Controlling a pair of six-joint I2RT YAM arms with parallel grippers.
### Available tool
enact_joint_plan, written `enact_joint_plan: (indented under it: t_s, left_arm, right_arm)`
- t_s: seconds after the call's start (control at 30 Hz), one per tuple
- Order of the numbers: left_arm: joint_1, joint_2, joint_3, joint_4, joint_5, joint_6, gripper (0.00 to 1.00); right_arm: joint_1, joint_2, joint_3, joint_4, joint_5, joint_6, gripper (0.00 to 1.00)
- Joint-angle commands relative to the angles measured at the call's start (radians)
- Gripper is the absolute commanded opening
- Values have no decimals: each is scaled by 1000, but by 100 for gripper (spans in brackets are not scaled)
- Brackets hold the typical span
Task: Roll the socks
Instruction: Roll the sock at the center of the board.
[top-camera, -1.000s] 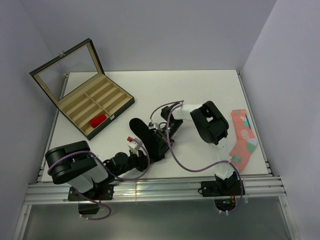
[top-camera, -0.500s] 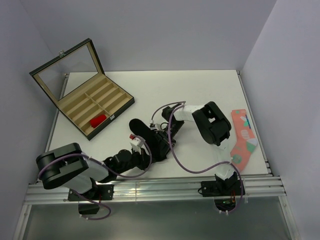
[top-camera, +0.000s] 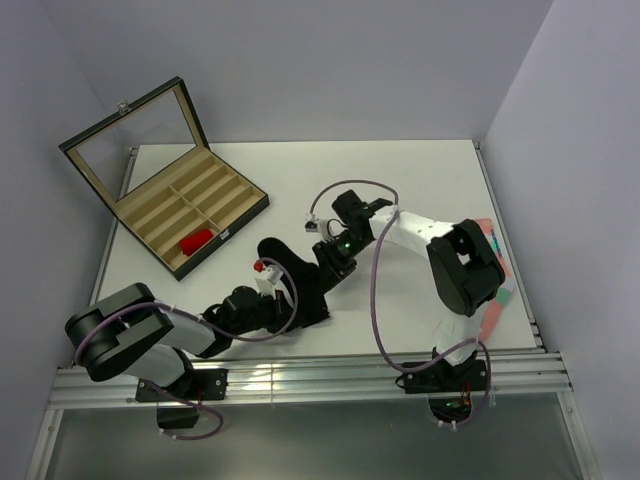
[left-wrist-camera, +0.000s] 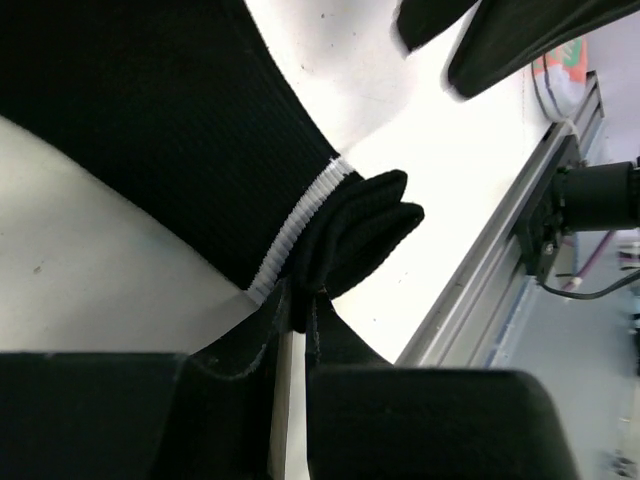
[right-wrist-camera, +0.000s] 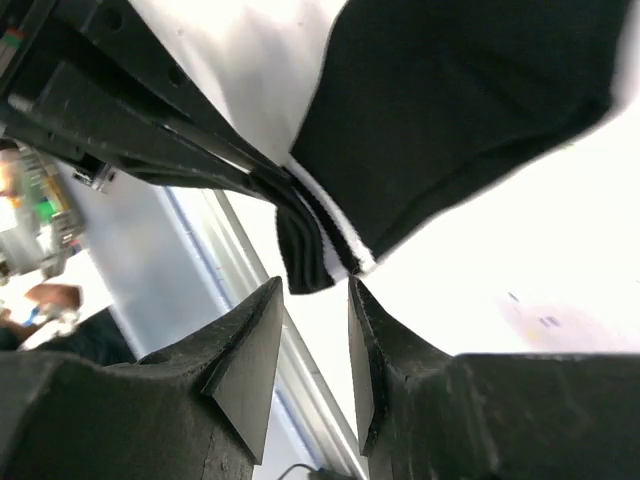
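Pinching, left gripper (left-wrist-camera: 298, 312): jaws nearly together, clamped on the black sock's (left-wrist-camera: 150, 120) folded cuff (left-wrist-camera: 365, 225).
Hovering, right gripper (right-wrist-camera: 315, 292): jaws apart, holding nothing, just above that cuff.
Lying, black sock: flat on the table (top-camera: 400, 180), near its front edge.
Resting, red sock (top-camera: 197, 241): inside the box (top-camera: 185, 200), well apart.

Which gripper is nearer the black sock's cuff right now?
Left. The left gripper is pinched shut on the black sock's cuff, touching it beside the white stripe. The right gripper is open a little way off, its fingers clear of the cuff and holding nothing.
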Motion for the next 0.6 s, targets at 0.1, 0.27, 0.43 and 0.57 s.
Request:
enact_joint_plan:
  t_s: [0.1,0.27,0.43,0.57]
  left_arm:
    - [83,25,49,-74,166,-82,0]
    - [123,21,116,-209,249,-105,0]
    - [180,21,178,-384,331,-101,0]
    - [244,27,193,-474,396,-115,0]
  right_arm:
    - [-17,-175,-53,79,110,-63,38]
    - [0,-293,-157,166,140,-143,33]
    - [101,-351,-246,249,235,-224,39]
    - [196,-370,-283,311,284,-230,40]
